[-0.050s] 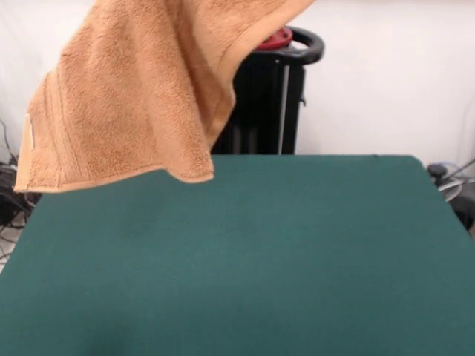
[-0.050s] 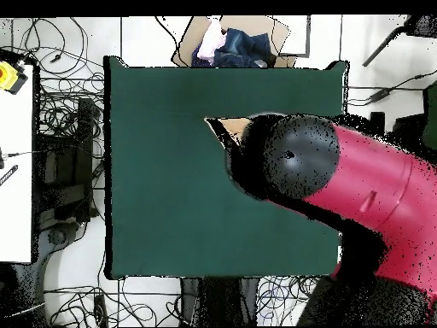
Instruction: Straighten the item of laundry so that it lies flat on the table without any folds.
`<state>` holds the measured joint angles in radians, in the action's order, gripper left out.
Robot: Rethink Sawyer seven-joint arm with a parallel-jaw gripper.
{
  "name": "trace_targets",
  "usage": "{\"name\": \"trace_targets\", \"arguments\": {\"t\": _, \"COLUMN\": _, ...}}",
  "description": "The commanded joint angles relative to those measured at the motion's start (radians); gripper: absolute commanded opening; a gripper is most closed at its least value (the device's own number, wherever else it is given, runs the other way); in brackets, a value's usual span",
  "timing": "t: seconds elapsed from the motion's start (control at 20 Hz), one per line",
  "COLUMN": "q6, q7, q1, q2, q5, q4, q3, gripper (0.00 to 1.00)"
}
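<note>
towel hanging in the air over a bare green table

the orange-tan terry towel (image 1: pixel 141 89) hangs lifted at the upper left of the front view, draped in loose folds, its lower hem with woven border bands slanting above the table's far left corner and a small white label on its left edge. in the overhead view only a tan sliver (image 2: pixel 232 128) shows. the dark green table (image 1: pixel 282 267) lies flat beneath it.

Green surface (image 1: pixel 245 252) lay bare across whole width in front view, open to approach from every side. Towel (image 1: pixel 133 96) hung lifted over far left corner, lower edge well above cloth. Overhead, red arm (image 2: pixel 367 184) covered right side of surface; left side was free.
</note>
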<state>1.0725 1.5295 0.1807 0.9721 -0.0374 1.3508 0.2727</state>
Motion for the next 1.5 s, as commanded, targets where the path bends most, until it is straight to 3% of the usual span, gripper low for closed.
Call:
{"name": "trace_targets", "arguments": {"t": 0.05, "q6": -0.011, "q7": -0.217, "q1": 0.022, "q2": 0.063, "q5": -0.027, "q4": 0.222, "q3": -0.13, "gripper": 0.0}}
{"name": "trace_targets", "arguments": {"t": 0.4, "q6": -0.027, "q7": -0.318, "q1": 0.09, "q2": 0.145, "q5": -0.039, "q4": 0.298, "q3": -0.158, "gripper": 0.0}}
{"name": "trace_targets", "arguments": {"t": 0.45, "q6": -0.019, "q7": -0.299, "q1": 0.095, "q2": 0.144, "q5": -0.054, "q4": 0.299, "q3": -0.172, "gripper": 1.0}}
{"name": "trace_targets", "arguments": {"t": 1.5, "q6": 0.042, "q7": -0.195, "q1": 0.079, "q2": 0.04, "q5": -0.166, "q4": 0.112, "q3": -0.222, "gripper": 1.0}}
